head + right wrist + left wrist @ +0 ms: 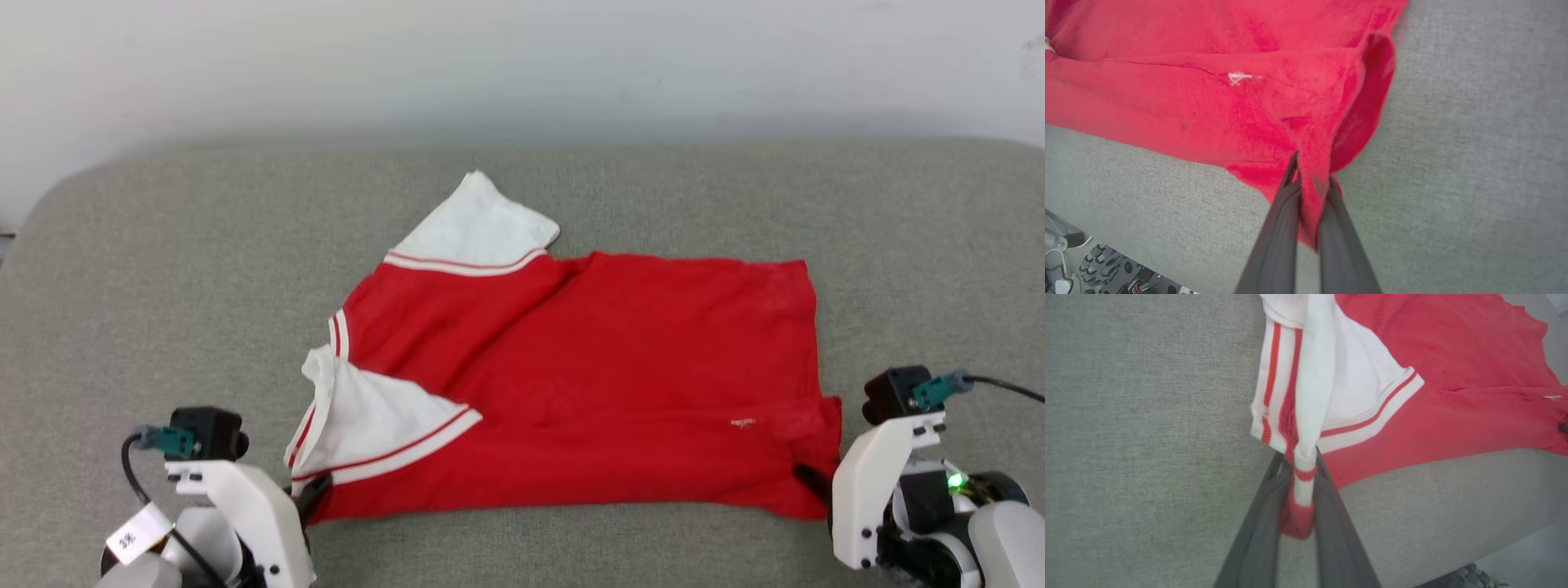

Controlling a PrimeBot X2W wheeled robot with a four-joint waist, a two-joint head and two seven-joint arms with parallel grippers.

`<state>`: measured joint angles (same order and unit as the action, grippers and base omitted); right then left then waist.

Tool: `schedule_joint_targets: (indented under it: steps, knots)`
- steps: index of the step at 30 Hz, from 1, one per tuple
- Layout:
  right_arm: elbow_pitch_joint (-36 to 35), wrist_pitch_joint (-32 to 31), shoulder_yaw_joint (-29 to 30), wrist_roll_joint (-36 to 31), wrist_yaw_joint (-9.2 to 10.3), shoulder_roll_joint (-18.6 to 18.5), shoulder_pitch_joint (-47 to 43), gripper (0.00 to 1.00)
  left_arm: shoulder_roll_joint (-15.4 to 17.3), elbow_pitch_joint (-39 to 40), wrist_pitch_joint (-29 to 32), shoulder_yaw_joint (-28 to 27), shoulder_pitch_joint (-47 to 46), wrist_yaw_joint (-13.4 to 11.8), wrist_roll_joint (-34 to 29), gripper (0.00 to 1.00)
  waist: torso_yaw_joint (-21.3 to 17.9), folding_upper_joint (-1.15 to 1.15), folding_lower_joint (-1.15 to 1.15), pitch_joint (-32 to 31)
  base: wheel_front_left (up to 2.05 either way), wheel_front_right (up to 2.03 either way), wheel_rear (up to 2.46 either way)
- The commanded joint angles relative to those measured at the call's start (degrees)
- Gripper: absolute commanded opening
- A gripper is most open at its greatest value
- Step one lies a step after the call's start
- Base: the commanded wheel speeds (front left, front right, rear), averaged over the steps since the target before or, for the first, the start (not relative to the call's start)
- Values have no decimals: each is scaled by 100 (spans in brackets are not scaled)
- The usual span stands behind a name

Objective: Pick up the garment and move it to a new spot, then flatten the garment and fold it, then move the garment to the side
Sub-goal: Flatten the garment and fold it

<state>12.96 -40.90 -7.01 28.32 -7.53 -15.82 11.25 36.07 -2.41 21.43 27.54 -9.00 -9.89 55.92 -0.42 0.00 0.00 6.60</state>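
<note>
Grey cushion (pixel 163 245) beneath garment (pixel 612 367), pale wall (pixel 522 65)

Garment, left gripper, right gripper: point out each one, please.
garment (pixel 620 367), head view, red body panel.
left gripper (pixel 1299 455), left wrist view, between fingertips clamping striped trim.
right gripper (pixel 1312 168), right wrist view, between fingertips clamping red corner.

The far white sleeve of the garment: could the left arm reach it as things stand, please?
Probably not yet: the left gripper is shut on the striped edge of the near sleeve and must let go first. Nothing else blocks the far sleeve.
</note>
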Motion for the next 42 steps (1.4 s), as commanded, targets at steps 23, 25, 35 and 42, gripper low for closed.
schedule_joint_targets:
  steps: [23, 25, 35, 42]
  knots:
    - [-200, 742, 603, -79, 7, 635, -1540, 100, -302, -215, -290, -5, 1176, -189, 492, 100, 12, 0, 0, -493, 0, 0, 0]
    - [-262, 1169, 611, -140, 7, 640, -1492, 100, -306, -287, -401, -7, 1112, -165, 403, 100, 10, 0, 0, -497, 0, 0, 0]
    - [-828, 3283, 950, -909, 7, 900, -1192, 100, -338, -184, -1511, -360, 439, -384, -306, 100, -101, 0, 0, -435, 0, 0, 0]
    - [-1405, 3636, 968, -1251, 7, 1043, -888, 100, -437, -331, -2155, -409, -489, -304, -863, 100, -344, 0, 0, 110, 0, 0, 0]
